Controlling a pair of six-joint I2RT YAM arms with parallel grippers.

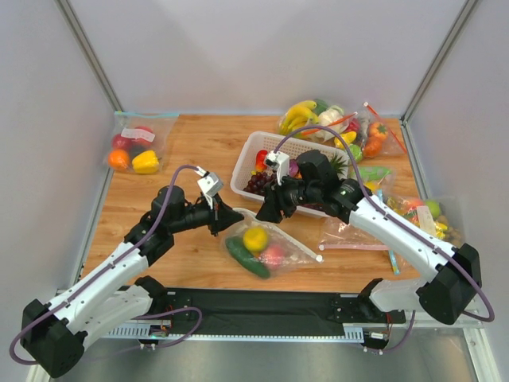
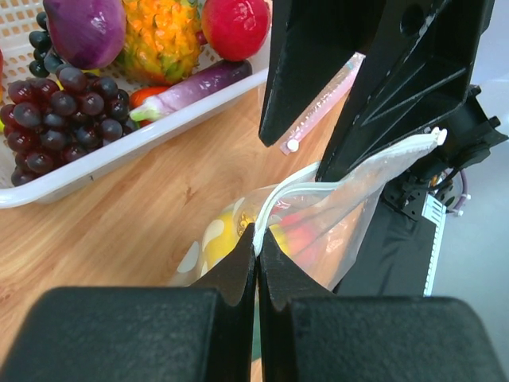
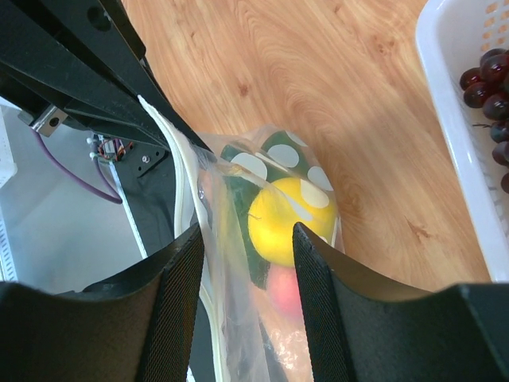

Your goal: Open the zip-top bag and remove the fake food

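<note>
The zip-top bag [image 1: 300, 249] is held up by its zip edge over the wooden table in front of the white basket. It holds the dark green cucumber [image 1: 247, 259], the yellow round fruit [image 1: 255, 238] and the pink peach [image 1: 273, 254]. My left gripper [image 1: 233, 216] is shut on the bag's white zip edge [image 2: 270, 203] at its left end. My right gripper [image 1: 267, 212] is open, its fingers [image 3: 184, 278] on either side of the bag's mouth [image 3: 187, 183], just above the yellow fruit [image 3: 285, 221] and the peach [image 3: 283, 294]. The cucumber [image 3: 242, 211] lies beside them.
The white basket [image 1: 240, 177] with purple grapes [image 2: 56, 111], a pineapple and red fruits stands just behind both grippers. Other filled clear bags lie at the back left [image 1: 135, 147], back right [image 1: 334, 119] and right [image 1: 421, 215]. A black mat [image 1: 262, 302] runs along the near edge.
</note>
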